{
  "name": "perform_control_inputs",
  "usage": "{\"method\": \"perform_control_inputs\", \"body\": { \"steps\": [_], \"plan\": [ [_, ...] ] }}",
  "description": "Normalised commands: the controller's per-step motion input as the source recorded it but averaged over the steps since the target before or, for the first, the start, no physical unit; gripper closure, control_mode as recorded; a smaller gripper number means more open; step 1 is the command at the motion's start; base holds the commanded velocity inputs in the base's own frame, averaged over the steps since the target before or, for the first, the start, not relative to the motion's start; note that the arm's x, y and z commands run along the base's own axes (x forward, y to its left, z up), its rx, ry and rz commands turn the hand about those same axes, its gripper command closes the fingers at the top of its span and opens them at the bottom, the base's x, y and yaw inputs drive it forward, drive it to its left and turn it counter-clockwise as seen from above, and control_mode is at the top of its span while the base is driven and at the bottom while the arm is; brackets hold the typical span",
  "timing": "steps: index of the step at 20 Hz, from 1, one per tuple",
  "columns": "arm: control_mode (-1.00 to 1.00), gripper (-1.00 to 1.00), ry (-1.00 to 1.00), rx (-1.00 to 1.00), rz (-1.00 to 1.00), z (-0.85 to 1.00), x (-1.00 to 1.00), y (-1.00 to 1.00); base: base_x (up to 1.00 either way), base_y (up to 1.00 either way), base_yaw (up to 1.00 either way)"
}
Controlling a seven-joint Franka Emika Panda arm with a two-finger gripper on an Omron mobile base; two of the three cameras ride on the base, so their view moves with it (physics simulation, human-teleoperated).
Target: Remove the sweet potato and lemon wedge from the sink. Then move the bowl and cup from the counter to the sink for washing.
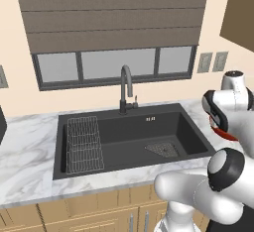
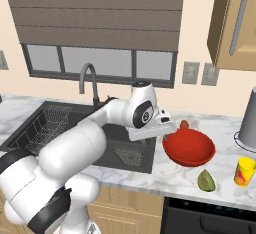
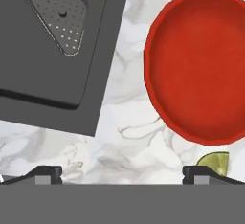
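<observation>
A white robot arm's two-finger gripper (image 3: 122, 173) hovers fully open and empty above marble counter, just beside a wide glossy red bowl (image 2: 189, 147). It should probably centre over the near rim before closing, avoiding the yellow-green lemon wedge (image 2: 206, 180).

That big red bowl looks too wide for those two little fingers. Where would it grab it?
Probably by the rim. The bowl sits upright on the counter, wide and shallow, so the open gripper likely comes from above and closes one finger inside and one outside the near, sink-side edge, away from the lemon wedge.
</observation>
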Motion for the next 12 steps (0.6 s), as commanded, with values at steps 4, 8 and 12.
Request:
{"method": "perform_control_inputs", "body": {
  "steps": [4, 8, 12],
  "plan": [
    [-1.0, -1.0, 0.0, 0.0, 0.0, -0.14, 0.31, 0.03, 0.0, 0.0, 0.0],
    [-1.0, -1.0, 0.0, 0.0, 0.0, -0.12, 0.28, 0.01, 0.0, 0.0, 0.0],
    [-1.0, -1.0, 0.0, 0.0, 0.0, -0.12, 0.24, 0.0, 0.0, 0.0, 0.0]
  ]
}}
